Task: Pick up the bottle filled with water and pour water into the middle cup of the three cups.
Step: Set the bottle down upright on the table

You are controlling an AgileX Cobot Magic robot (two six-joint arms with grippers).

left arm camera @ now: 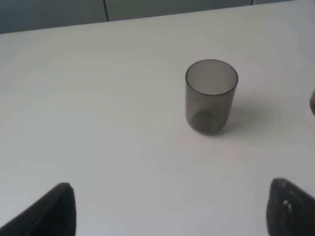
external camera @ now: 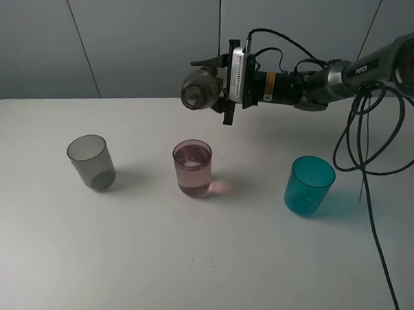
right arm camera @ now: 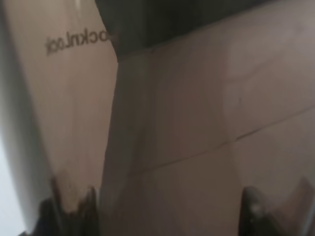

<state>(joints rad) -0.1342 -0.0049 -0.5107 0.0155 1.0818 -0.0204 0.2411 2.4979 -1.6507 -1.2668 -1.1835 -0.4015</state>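
1. Holds the bottle [external camera: 194,93] tipped flat in the clamped right gripper [external camera: 217,89], in the high view straight above the pink cup [external camera: 192,169] in the picture, near the table's [external camera: 188,271] far edge there; depth: cannot tell.
2. Shows left gripper [left arm camera: 170,214] spread wide, empty.
3. Risks splashing past the cup if not lined up with it in depth.

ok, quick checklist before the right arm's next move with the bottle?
1. Grip: right gripper shut on the bottle, which lies tipped on its side. Ok.
2. Alignment: in the high view the bottle sits straight above the pink middle cup. Depth: cannot tell.
3. Pink cup: upright, holds water, level below the rim. Ok.
4. Stream: none visible. Water left in the bottle: cannot tell.
5. Grey cup and teal cup: upright, apart from the pink one. Ok.
6. Left gripper: open, holding nothing, near the grey cup. Ok.
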